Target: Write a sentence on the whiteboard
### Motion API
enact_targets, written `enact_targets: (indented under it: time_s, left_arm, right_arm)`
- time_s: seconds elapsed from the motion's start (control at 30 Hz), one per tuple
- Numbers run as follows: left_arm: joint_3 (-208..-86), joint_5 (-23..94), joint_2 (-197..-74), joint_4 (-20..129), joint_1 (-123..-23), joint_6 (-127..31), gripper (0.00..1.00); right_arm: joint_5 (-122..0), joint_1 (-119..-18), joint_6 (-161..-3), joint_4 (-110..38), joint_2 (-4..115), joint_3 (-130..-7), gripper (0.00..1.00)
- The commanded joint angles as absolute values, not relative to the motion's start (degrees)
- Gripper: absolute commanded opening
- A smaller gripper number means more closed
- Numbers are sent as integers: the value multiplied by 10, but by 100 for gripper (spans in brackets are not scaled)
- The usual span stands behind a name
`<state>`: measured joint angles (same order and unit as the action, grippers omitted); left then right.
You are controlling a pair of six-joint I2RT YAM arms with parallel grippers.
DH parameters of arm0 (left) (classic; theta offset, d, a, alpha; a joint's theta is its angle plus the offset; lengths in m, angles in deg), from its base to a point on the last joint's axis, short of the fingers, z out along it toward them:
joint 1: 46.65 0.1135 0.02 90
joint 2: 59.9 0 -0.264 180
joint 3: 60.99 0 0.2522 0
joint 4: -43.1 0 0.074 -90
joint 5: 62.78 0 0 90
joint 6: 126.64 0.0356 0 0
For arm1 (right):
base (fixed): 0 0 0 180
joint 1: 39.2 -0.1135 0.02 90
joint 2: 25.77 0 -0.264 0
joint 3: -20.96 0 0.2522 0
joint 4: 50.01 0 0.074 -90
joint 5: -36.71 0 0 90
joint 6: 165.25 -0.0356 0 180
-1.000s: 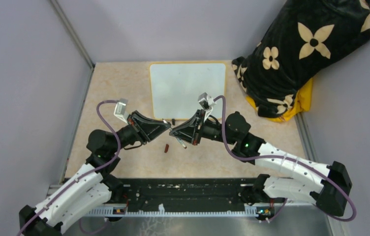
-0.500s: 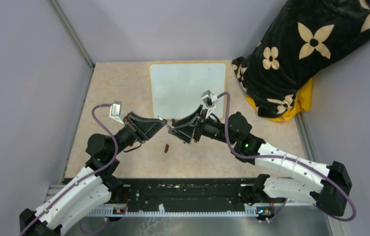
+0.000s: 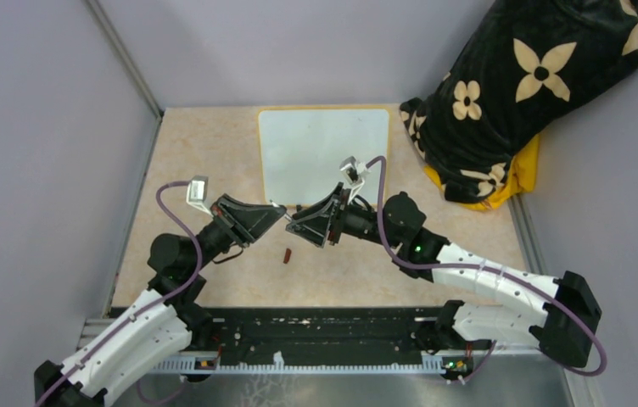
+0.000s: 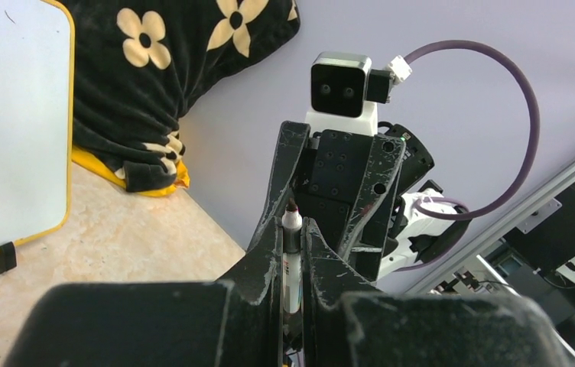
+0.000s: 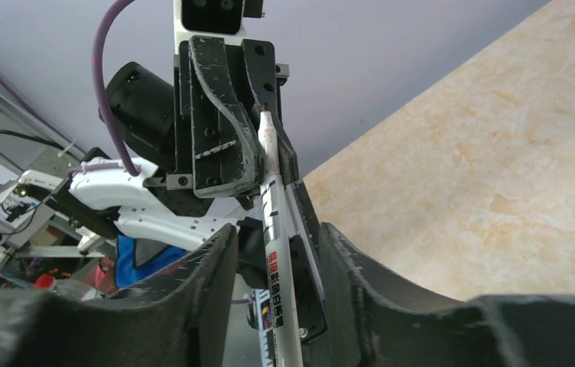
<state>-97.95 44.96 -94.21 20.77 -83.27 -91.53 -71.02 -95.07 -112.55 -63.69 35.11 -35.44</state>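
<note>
Marker held over a beige mottled tabletop, lilac walls.
It is clamped by the left gripper and flanked by the parted right gripper; the whiteboard is laid by the far wall.

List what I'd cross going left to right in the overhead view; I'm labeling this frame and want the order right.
From the left: left gripper → right gripper → black floral bag. The whiteboard and the small dark red piece on the table overlap the grippers sideways, so they are left out.
</note>
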Motion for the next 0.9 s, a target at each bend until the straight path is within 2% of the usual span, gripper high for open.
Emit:
enact_targets:
  time_s: [0.0,0.23,0.27,0.3,0.33,0.43,0.6,0.63,0.73,0.87]
  left_arm:
    - [-975,443,-932,178,-833,-922,0]
    - [-972,438,-928,182,-833,-917,0]
    - [-973,438,-928,182,-833,-917,0]
    - [-973,439,-928,182,-833,-915,0]
    - [-973,438,-928,183,-833,-912,0]
    - [-973,436,-925,189,-833,-906,0]
    - [-985,457,-921,206,-833,-877,32]
    - [-989,463,-921,214,-833,-870,36]
    - [-998,475,-922,222,-833,-858,41]
    - [-1004,492,-928,219,-833,-857,41]
  right_arm:
    - [-717,-955,-1128,-663,352,-355,39]
    - [-713,-956,-1123,-652,353,-355,20]
    - [-714,-956,-1122,-651,353,-355,16]
    - [-715,-956,-1121,-649,353,-356,4]
    - [-715,-955,-1118,-647,353,-356,0]
    - [-722,-955,-1103,-639,347,-361,0]
    - [-720,-955,-1066,-600,326,-371,0]
    - [-718,-955,-1062,-594,322,-372,0]
    - [-721,-955,-1055,-584,316,-372,0]
    - [-726,-956,-1046,-574,312,-373,0]
